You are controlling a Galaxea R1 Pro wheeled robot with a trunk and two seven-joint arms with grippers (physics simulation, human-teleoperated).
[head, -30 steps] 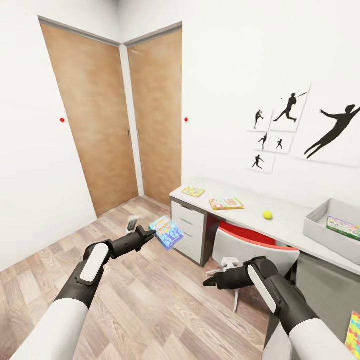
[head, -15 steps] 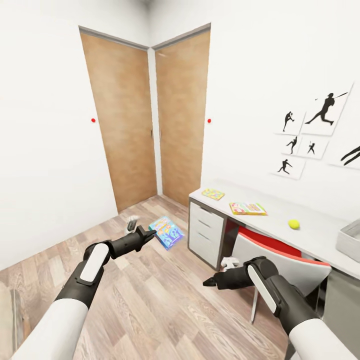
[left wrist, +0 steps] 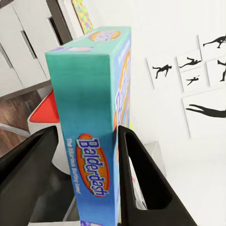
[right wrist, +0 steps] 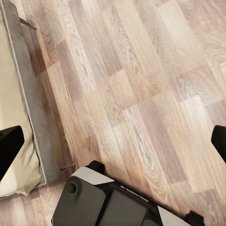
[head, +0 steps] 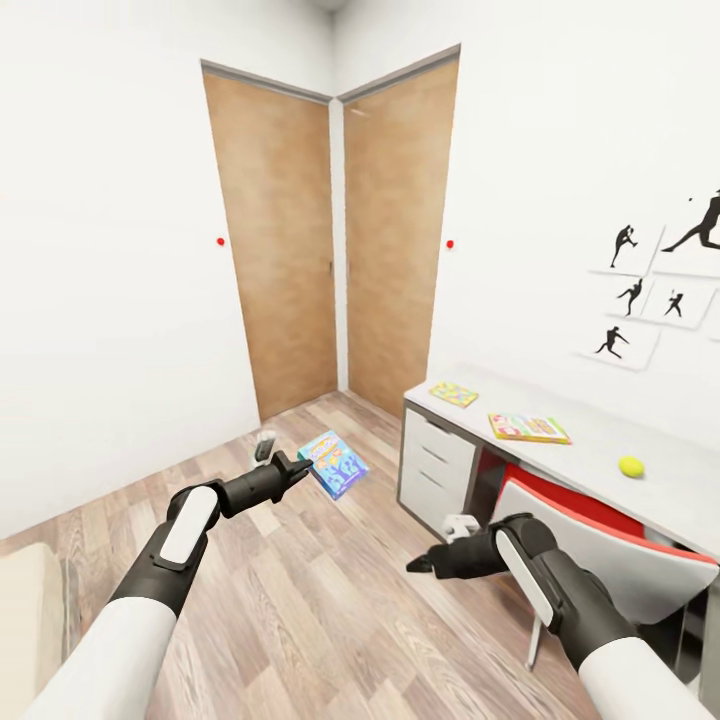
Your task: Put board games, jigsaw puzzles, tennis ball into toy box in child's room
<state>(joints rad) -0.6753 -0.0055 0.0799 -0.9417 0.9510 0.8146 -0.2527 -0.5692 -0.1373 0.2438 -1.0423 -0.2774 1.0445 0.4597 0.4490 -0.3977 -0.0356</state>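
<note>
Currently the left gripper (head: 301,468) is clamping the Balderdash box (left wrist: 92,117) by its narrow edge, box standing on end between both fingers. Right gripper (head: 425,563) is hanging over the floor (right wrist: 141,84); its fingers look spread with nothing in them, though the view is partial. For the carry: keeping the box level, turning toward the desk (head: 600,445), clearing the chair (head: 600,550). Ball (head: 631,466) is sitting on the desk.
</note>
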